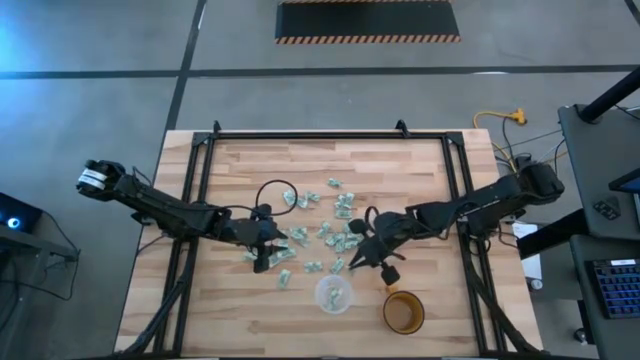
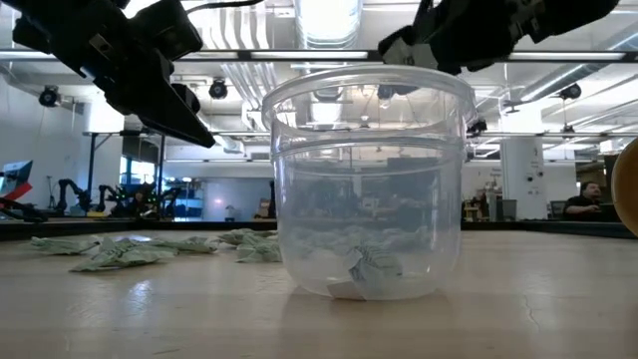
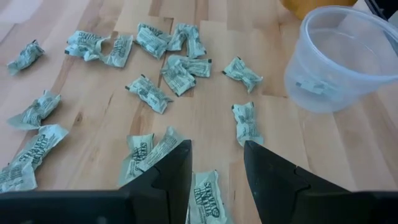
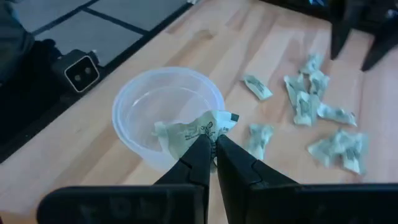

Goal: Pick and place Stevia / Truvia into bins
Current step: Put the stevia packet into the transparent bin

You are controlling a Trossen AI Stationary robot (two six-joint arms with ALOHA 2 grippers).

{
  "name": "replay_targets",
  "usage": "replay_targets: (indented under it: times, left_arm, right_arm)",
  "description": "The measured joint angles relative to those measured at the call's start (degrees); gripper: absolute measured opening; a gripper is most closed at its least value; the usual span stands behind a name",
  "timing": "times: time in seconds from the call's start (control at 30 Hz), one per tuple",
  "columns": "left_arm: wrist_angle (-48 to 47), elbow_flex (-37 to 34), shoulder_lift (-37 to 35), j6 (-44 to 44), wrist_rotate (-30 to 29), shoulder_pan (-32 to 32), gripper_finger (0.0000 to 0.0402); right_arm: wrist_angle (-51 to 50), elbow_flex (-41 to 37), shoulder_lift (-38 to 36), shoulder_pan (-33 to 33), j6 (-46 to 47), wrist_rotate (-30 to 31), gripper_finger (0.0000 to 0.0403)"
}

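Note:
Many pale green and white Stevia sachets (image 1: 320, 232) lie flat and scattered on the wooden table between my grippers. The clear plastic cup (image 1: 333, 294) stands upright near the table's front edge with one sachet (image 2: 364, 271) on its bottom. My right gripper (image 4: 210, 140) is shut on a crumpled sachet (image 4: 196, 129) above the table, beside the cup (image 4: 168, 112). My left gripper (image 3: 217, 152) hangs open above the left part of the scatter. A sachet (image 3: 205, 198) lies on the table below the gap between its fingers, untouched. My right gripper pinches the crumpled sachet between its two fingertips, at about the middle of the sachet's lower edge (image 4: 207, 135). The fingers slant down from the table's right side. The sachet stands out past the fingertips on both sides and is lifted clear of the table.
An amber mug (image 1: 404, 312) stands to the right of the cup at the front edge. A black cable loop (image 1: 275, 190) arches above the table behind my left gripper. A black frame (image 1: 320, 136) borders the table's back and sides.

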Motion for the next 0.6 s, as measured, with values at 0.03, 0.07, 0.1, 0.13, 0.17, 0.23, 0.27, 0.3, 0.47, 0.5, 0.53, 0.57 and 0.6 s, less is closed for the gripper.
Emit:
replay_targets:
  times: [0.03,0.07,0.1,0.13,0.17,0.23,0.27,0.3,0.47,0.5,0.53,0.57,0.6]
  left_arm:
    - [0.00,0.01,0.00,0.00,0.00,0.00,0.0129]
    - [-0.02,0.00,0.00,-0.01,0.00,0.00,0.0129]
    - [-0.01,0.00,0.00,-0.01,0.00,0.00,0.0129]
    - [0.08,0.01,0.06,-0.01,0.00,0.00,0.0129]
    - [0.10,0.01,0.15,0.01,0.00,0.00,0.0129]
    - [0.15,0.01,0.34,-0.01,0.00,0.00,0.0129]
    - [0.18,-0.01,0.53,-0.01,0.00,0.00,0.0129]
    - [0.27,0.00,0.67,0.00,0.01,0.00,0.0129]
    - [0.32,0.01,1.67,-0.01,0.00,0.00,0.0129]
    - [0.41,0.01,1.87,-0.01,0.00,0.00,0.0129]
    - [0.33,0.01,2.09,-0.01,0.00,0.00,0.0129]
    - [0.51,0.01,2.52,-0.01,-0.02,0.00,0.0129]
    - [0.63,0.01,2.83,-0.01,0.02,0.00,0.0129]
  right_arm:
    - [1.61,0.00,0.47,0.34,-0.35,-0.09,0.0013]
    - [2.43,0.02,0.91,0.70,-0.76,-0.38,0.0013]
    - [3.14,0.02,1.37,1.06,-1.03,-0.87,0.0013]
    - [4.10,0.02,1.93,1.31,-1.46,-1.67,0.0013]
    - [5.24,0.02,2.55,1.56,-1.88,-2.53,0.0013]
    - [7.04,0.01,3.62,2.18,-2.05,-3.24,0.0013]
    - [8.29,0.00,4.23,2.43,-2.06,-3.29,0.0013]
    - [9.45,0.00,4.72,2.61,-2.06,-3.34,0.0015]
    - [13.30,0.00,6.87,2.95,-0.87,-3.36,0.0041]
    - [13.72,0.00,7.20,2.95,-0.53,-3.35,0.0049]
    - [13.99,0.00,7.58,2.95,-0.27,-3.34,0.0056]
    - [14.24,0.06,7.91,2.95,-0.20,-3.34,0.0064]
    - [14.07,0.28,8.33,2.95,-0.11,-3.35,0.0072]
